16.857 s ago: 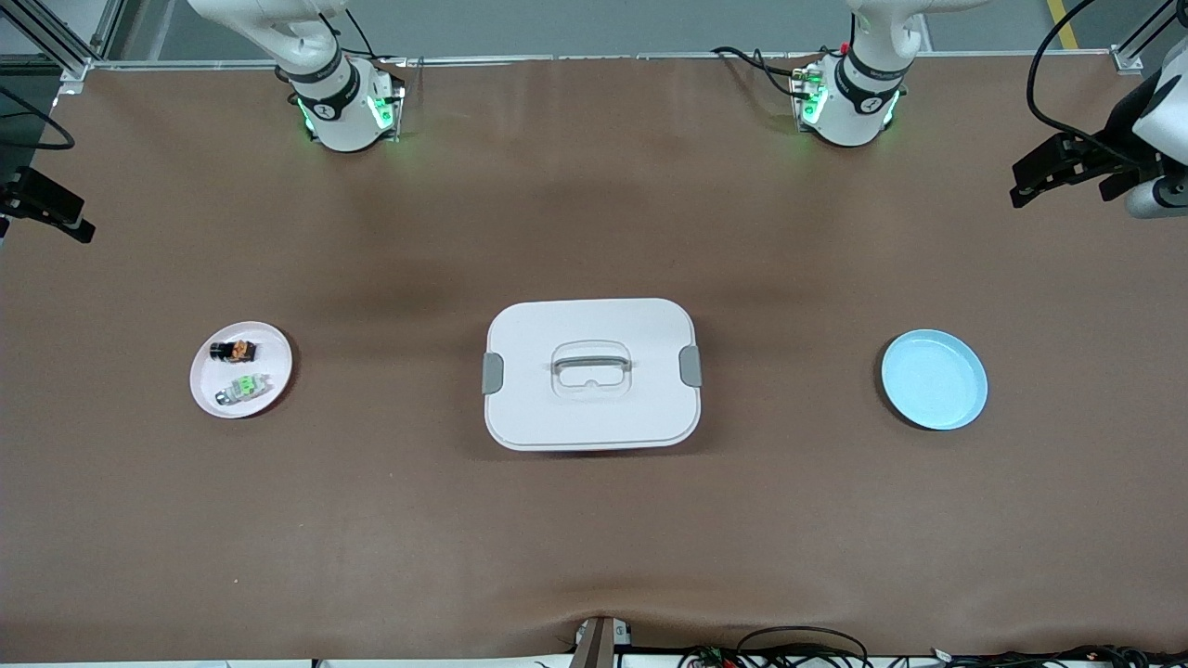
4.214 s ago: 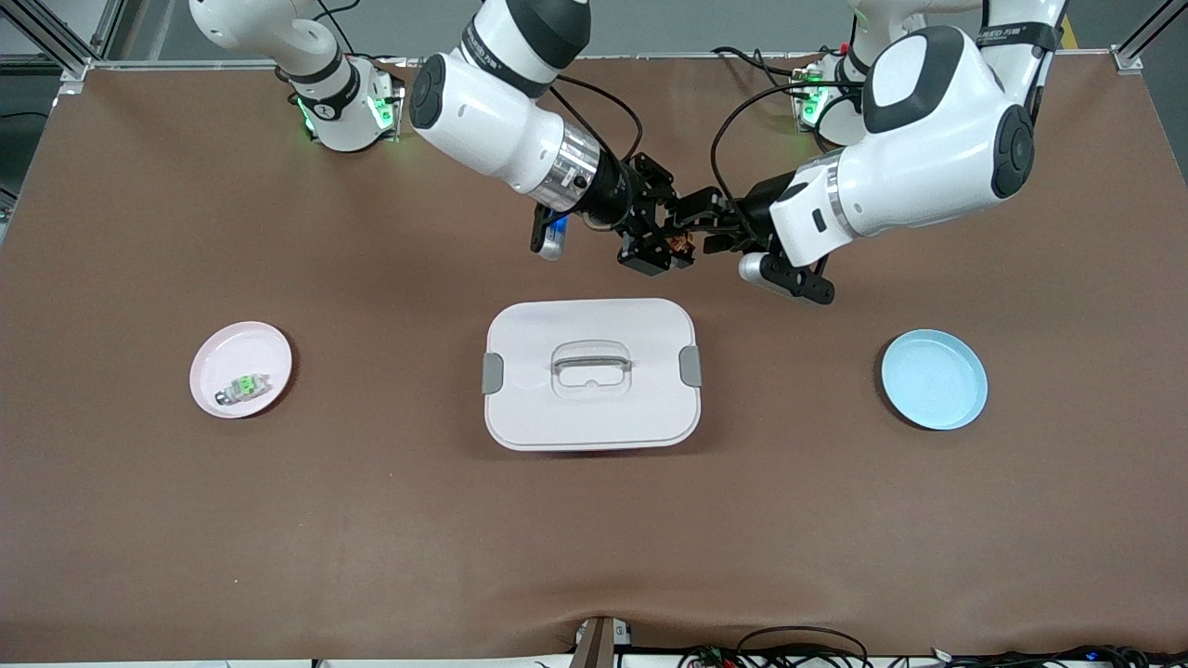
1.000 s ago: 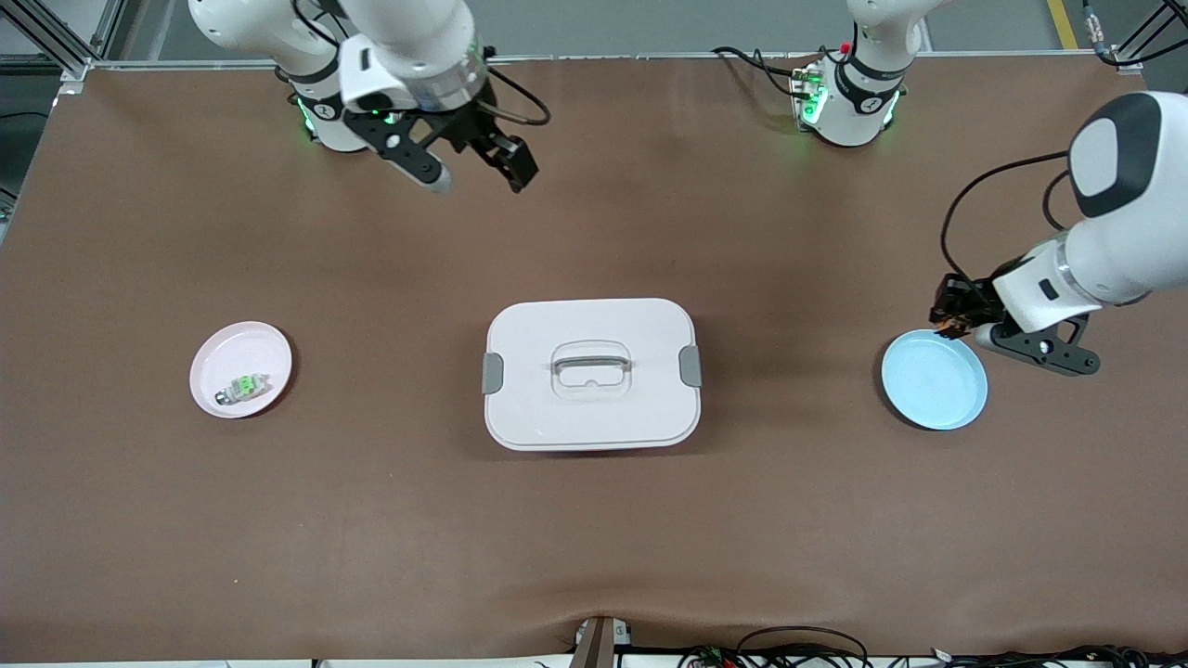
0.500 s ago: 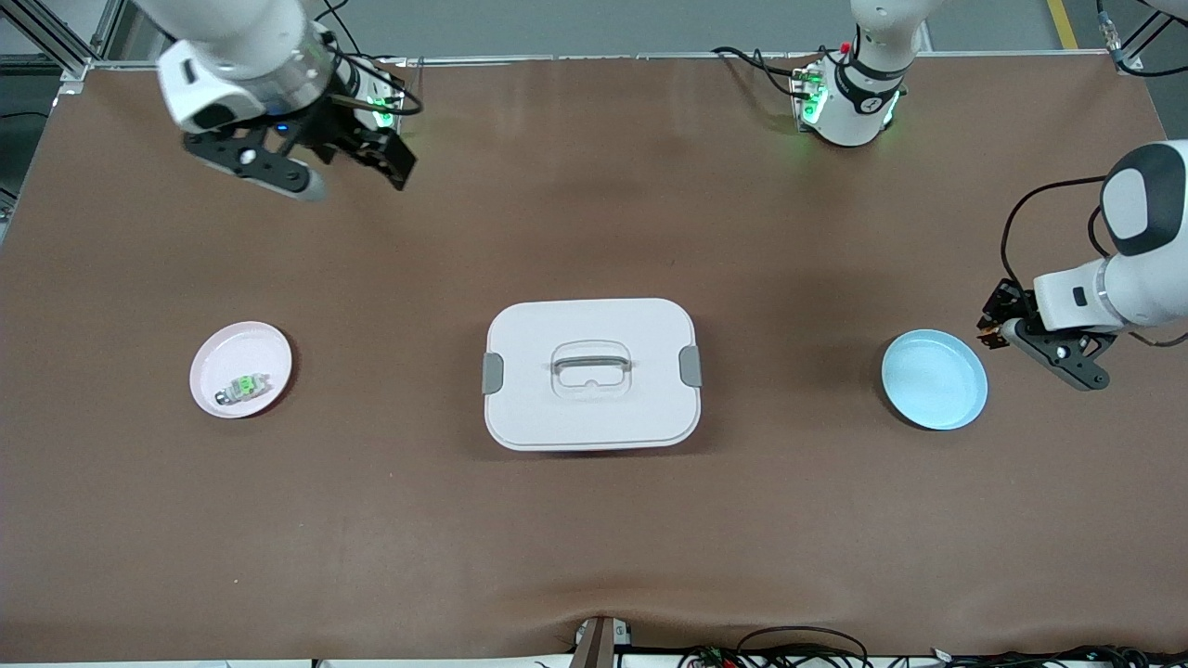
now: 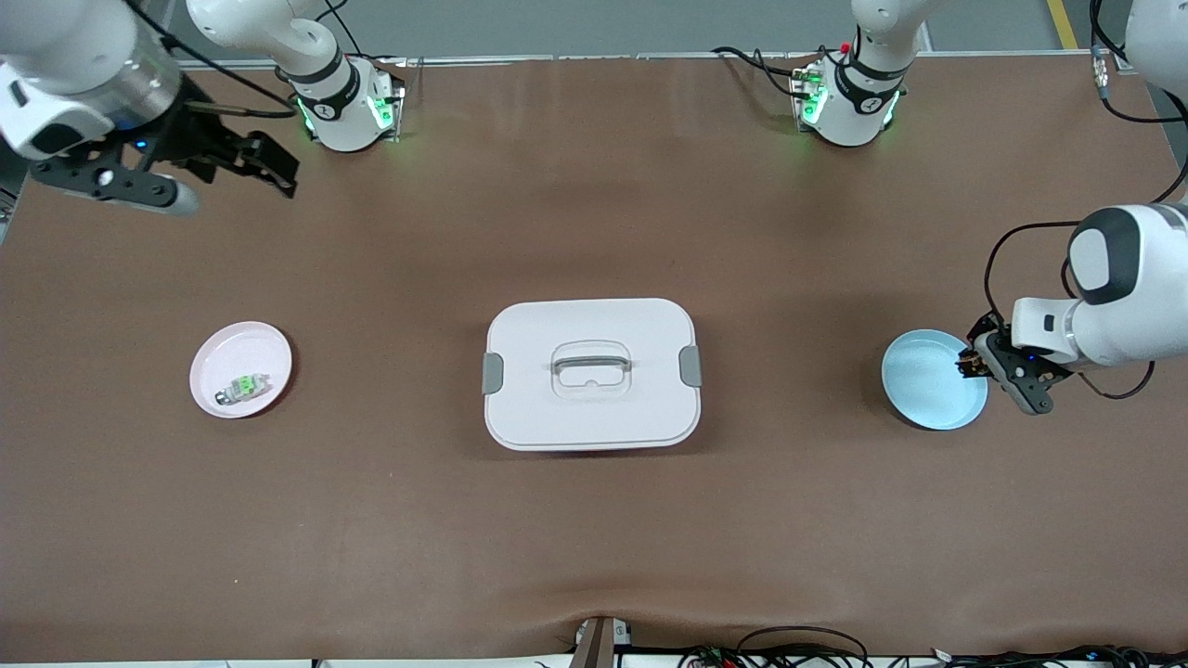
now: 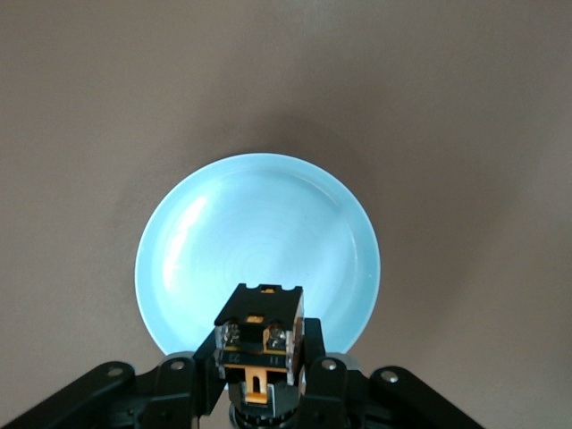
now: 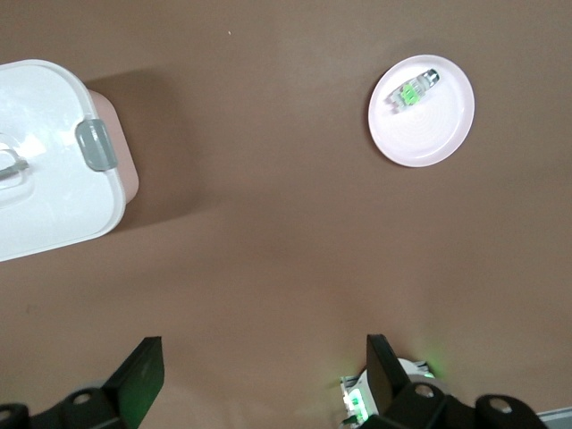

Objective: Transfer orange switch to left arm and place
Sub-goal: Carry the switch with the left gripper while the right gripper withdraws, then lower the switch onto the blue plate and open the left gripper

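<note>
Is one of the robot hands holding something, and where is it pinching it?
Yes. The left hand pinches the orange switch by its lower sides, over the blue plate. The right hand is open and holds nothing.

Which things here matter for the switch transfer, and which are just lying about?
In play: orange switch held in left claw over blue plate; box to avoid; right claw, open, still moving away.

Lying about: pink plate; green switch on it.
</note>
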`<control>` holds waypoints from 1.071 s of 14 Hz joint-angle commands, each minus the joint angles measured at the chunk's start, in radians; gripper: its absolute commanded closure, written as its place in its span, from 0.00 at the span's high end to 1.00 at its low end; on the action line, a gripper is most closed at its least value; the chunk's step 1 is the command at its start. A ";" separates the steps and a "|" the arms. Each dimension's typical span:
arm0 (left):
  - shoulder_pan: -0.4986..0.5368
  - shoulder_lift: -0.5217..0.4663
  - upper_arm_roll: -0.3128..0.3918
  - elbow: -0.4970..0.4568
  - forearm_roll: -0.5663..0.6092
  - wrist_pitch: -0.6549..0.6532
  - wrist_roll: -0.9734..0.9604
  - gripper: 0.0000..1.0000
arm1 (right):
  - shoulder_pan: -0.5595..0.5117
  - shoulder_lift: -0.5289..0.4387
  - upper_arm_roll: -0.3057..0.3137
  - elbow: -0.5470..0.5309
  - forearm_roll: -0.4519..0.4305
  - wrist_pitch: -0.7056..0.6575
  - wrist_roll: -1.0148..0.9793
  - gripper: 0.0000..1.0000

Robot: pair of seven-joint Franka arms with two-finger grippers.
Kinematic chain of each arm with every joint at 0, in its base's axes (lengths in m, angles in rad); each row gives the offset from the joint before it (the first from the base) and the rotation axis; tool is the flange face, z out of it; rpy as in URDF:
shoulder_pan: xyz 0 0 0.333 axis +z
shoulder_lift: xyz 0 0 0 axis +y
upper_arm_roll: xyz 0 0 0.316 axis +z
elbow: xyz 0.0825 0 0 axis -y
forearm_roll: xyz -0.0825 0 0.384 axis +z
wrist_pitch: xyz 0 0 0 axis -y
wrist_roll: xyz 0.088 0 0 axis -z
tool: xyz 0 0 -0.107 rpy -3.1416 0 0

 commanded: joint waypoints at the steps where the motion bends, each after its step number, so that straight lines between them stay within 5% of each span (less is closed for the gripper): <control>1: 0.000 0.041 -0.015 0.007 0.120 0.044 0.018 0.00 | -0.049 -0.025 0.005 -0.039 -0.016 0.005 -0.086 1.00; 13: -0.028 0.165 -0.029 -0.068 0.294 0.195 0.171 0.00 | -0.195 -0.015 0.005 -0.129 -0.016 0.164 -0.267 1.00; 15: -0.023 0.172 -0.029 -0.076 0.311 0.207 0.171 0.00 | -0.270 -0.010 0.056 -0.129 -0.013 0.181 -0.272 1.00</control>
